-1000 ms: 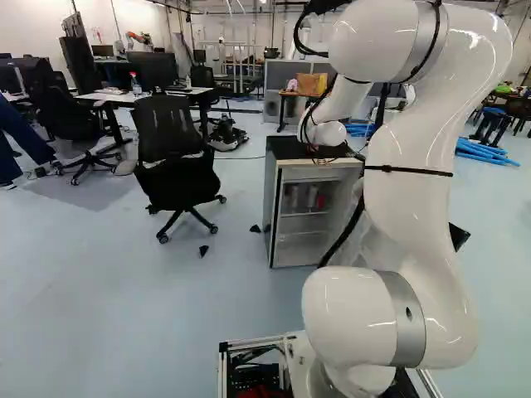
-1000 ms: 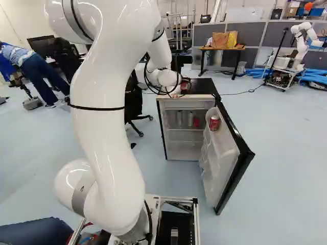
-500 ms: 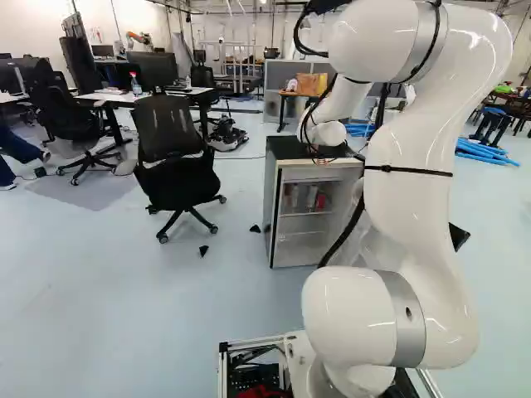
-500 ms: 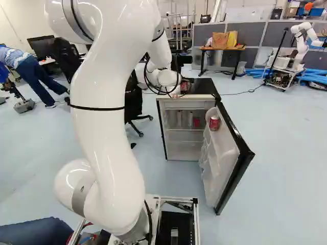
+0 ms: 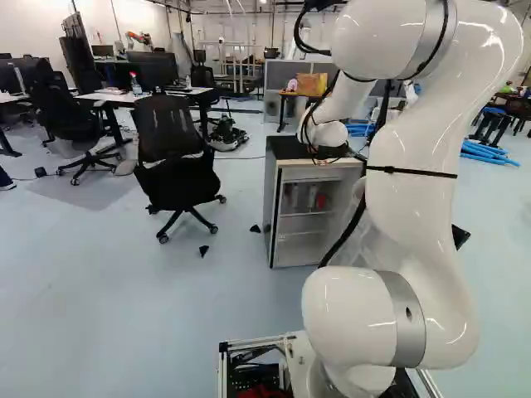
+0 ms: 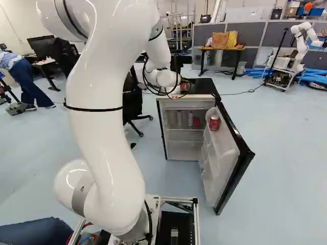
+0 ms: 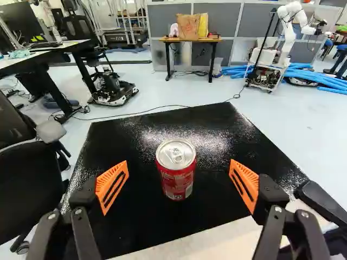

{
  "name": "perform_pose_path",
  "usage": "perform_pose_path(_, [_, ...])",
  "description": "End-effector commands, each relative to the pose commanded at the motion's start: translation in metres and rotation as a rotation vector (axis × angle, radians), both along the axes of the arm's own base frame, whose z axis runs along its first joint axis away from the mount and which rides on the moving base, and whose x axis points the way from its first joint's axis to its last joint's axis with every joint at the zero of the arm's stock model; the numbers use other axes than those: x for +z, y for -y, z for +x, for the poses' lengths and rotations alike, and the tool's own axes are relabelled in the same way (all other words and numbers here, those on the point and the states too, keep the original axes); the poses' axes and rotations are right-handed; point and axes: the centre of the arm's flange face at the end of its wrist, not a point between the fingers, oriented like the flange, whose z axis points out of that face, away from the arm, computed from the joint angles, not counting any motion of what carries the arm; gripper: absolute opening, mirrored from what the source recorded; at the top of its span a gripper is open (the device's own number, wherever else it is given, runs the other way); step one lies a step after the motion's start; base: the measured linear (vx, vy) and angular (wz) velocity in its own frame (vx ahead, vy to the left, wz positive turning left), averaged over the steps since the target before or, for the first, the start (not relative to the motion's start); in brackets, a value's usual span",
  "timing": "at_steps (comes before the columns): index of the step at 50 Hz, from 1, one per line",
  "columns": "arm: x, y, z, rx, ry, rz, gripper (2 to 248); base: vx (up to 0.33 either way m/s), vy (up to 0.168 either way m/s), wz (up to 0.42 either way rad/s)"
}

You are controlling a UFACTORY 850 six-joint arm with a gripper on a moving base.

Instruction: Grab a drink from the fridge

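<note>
In the wrist view a red can (image 7: pixel 176 169) stands upright on the fridge's black top (image 7: pixel 211 127). My gripper (image 7: pixel 179 172) is open, its orange pads well apart on either side of the can with a gap at each. The base views leave the fingers hidden behind the arm's wrist. The small fridge (image 6: pixel 161 127) has its door (image 6: pixel 235 171) swung open to the right in the right base view. Another red can (image 6: pixel 214 123) sits in the door's upper rack; pale cans (image 6: pixel 179 118) and a red one (image 6: pixel 196 122) are on the inner shelf.
An office chair (image 5: pixel 174 157) stands left of the fridge in the left base view. A desk (image 7: pixel 40 51) and a low wheeled robot (image 7: pixel 114 89) lie beyond it. Farther off are a table with bags (image 7: pixel 190 39), another robot (image 7: pixel 290 38) and blue tubes (image 7: pixel 314 76).
The arm's upper part has shifted slightly, to the right in the left base view and to the left in the right base view. The base and fridge have stayed put.
</note>
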Motion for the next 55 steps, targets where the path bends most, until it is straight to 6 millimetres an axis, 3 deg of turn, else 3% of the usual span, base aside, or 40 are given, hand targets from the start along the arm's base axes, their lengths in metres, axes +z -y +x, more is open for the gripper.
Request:
perform_pose_path(35, [0.006, -0.01, -0.069, -0.012, -0.032, 0.008, 247, 0.0, 0.0, 0.0])
perform_pose_path(55, [0.007, 0.001, -0.106, -0.051, -0.089, 0.025, 247, 0.0, 0.0, 0.0])
